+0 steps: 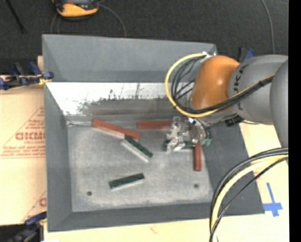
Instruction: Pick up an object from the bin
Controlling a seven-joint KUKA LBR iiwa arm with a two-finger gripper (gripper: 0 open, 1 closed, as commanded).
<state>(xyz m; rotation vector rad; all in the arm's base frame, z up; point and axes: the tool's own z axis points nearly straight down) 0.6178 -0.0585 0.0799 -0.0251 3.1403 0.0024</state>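
Camera view: the gripper is seen low in the bin, over the back-right part of the floor, w/ the arm's orange cover above it and toward view-right. Open or shut can't be told from this angle, as the gripper's tip reads as a pale jumble of metal. Whether anything is gripped can't be told either.

Nearest thing: a red stick is laid front-to-back on the floor, just beside the gripper on its view-right and a bit toward the front. Its far end is right at the gripper; touching or not can't be judged.

A 2nd red stick is laid along the foot of the back wall, just view-left of the gripper. Further left, a 3rd, longer red-brown stick is seen slanted, its right end nearer the front. Just beside that end, a green & pale stick is slanted much the same way, near mid-floor, view-left of the gripper and apart from it. A dark green stick is set well apart from the rest, toward the front, nearly level w/ a slight tilt.

A small green bit is spotted at the gripper's view-right edge, above the nearest red stick; what it is can't be told.
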